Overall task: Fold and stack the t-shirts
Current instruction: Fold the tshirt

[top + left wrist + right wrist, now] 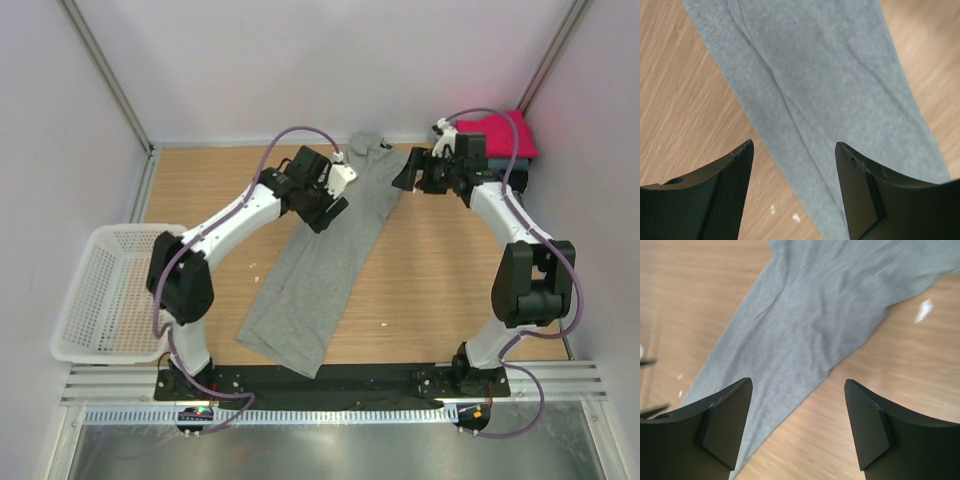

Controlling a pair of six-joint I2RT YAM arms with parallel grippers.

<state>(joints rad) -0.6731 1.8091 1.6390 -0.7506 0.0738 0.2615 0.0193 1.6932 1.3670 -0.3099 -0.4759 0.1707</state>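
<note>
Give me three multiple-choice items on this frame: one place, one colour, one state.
1. The white basket sits: A at the table's left edge; B in the far right corner; C between the arms.
2. The top shirt in the far right corner is: A black; B magenta; C yellow.
3. The right gripper is: A shut on cloth; B shut, empty; C open, empty.
A, seen at left; B, magenta shows; C, jaws apart over the grey t-shirt, nothing between.

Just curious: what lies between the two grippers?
The upper part of the grey t-shirt lies between the left gripper and the right gripper; the top view shows it.
</note>
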